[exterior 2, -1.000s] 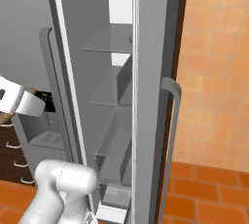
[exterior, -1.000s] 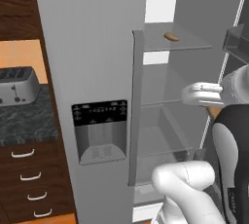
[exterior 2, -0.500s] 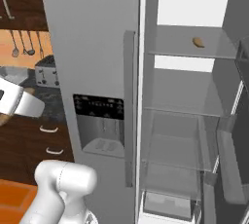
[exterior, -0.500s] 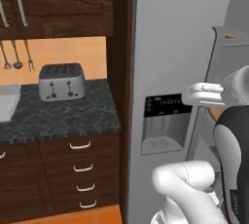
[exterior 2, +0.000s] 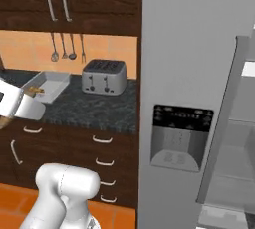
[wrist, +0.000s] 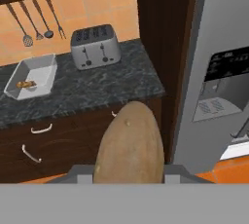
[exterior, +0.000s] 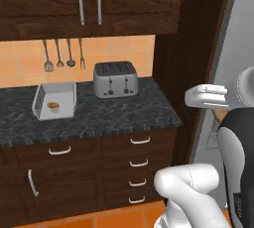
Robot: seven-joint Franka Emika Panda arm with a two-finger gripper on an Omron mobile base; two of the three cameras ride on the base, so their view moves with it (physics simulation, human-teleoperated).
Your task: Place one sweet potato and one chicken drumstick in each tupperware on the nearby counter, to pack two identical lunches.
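Gripper (wrist: 129, 179) pinches a tan sweet potato (wrist: 129, 145), nearest the hand camera at six o'clock. Beyond, at ten o'clock on the dark counter (wrist: 97, 89), a grey tupperware (wrist: 33, 76) holds a drumstick (wrist: 25, 84); the toaster (wrist: 95, 46) sits behind.

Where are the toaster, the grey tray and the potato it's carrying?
toaster (exterior: 115, 79): left base view, front face.
tray (exterior: 55, 94): left base view, inner back wall.
sweet potato (wrist: 130, 145): hand view, middle of its skin.

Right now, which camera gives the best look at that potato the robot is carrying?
The hand view: the sweet potato sits large and close, clamped in the gripper. In the left base view the arm hides it. In the right base view only a brown sliver peeks below the hand.
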